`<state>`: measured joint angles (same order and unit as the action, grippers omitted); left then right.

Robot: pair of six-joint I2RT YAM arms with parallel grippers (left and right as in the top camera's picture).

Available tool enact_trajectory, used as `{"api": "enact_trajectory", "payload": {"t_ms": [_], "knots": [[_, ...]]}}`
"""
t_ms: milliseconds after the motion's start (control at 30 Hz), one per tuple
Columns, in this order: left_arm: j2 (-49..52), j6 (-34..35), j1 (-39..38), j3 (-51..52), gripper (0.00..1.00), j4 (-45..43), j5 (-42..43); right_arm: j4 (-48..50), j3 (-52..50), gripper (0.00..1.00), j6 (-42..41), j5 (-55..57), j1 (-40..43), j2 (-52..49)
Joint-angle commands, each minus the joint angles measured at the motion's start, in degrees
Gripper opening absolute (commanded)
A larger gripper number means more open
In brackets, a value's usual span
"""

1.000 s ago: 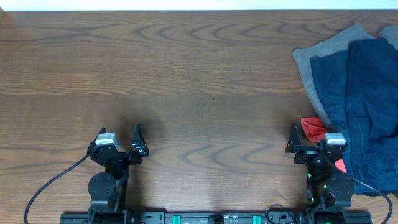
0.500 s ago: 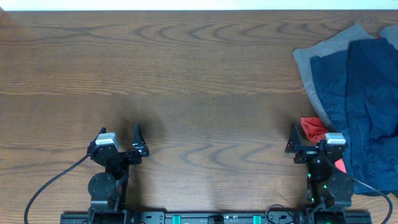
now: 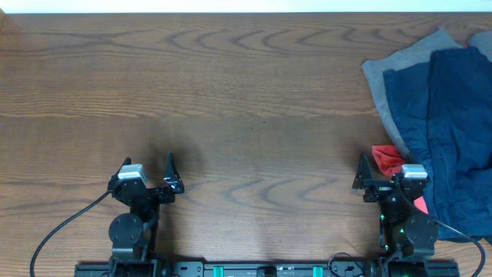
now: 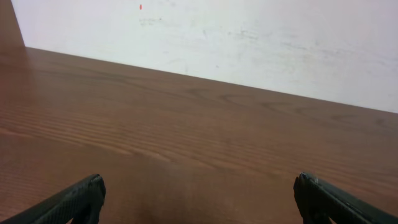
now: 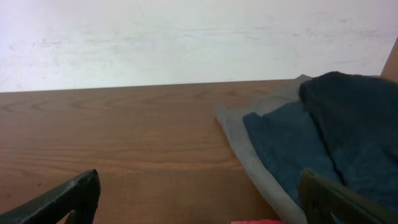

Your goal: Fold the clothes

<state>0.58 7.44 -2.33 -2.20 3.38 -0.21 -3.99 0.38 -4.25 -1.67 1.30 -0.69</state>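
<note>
Clothes (image 3: 434,108) heaped at the far right of the surface (image 3: 231,92), cropped by the right frame edge, full outline not recoverable. Dark navy piece (image 3: 457,115) uppermost and wrinkled, reaching from the far edge down the right side. Grey piece (image 3: 380,73) beneath, seen only as a band along the heap's left and far margins. Red piece (image 3: 389,160) at the heap's near left corner, mostly hidden by navy cloth and the right arm. Garment type not discernible for any.

Right pincer (image 3: 384,178) raised well above the table at the near edge, just beside the heap, aimed far, fingers (image 5: 62,198) spread wide with nothing between; contact with the red cloth impossible to judge. Left pincer (image 3: 147,175) likewise at the near edge, well apart from the heap, spread wide and holding nothing, with only the fingertips (image 4: 71,200) showing in its wrist view.

Open wood grain left of the heap and beyond both arms, bounded at the far edge by a pale wall (image 4: 249,37). Black cable (image 3: 65,227) trailing near left of the left arm.
</note>
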Motion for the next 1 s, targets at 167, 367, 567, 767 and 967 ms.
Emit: {"api": "enact_trajectory", "payload": {"t_ms": [167, 367, 567, 767, 967], "knots": [[-0.31, -0.33, 0.28, 1.97, 0.98, 0.7, -0.48, -0.22, -0.07, 0.99, 0.68, 0.17, -0.52, 0.31], [-0.31, -0.35, 0.26, 1.97, 0.98, 0.7, -0.48, -0.22, -0.07, 0.99, 0.68, 0.17, -0.52, 0.31], [-0.31, -0.33, 0.28, 1.97, 0.98, 0.7, -0.48, -0.22, -0.07, 0.99, 0.68, 0.17, -0.52, 0.31], [-0.31, -0.11, 0.28, 1.97, 0.98, -0.33, -0.28, -0.2, -0.07, 0.99, 0.04, -0.26, -0.52, 0.31], [0.26, 0.37, 0.26, 1.97, 0.98, 0.76, -0.24, -0.22, -0.07, 0.99, -1.64, -0.52, -0.52, 0.24]]}}
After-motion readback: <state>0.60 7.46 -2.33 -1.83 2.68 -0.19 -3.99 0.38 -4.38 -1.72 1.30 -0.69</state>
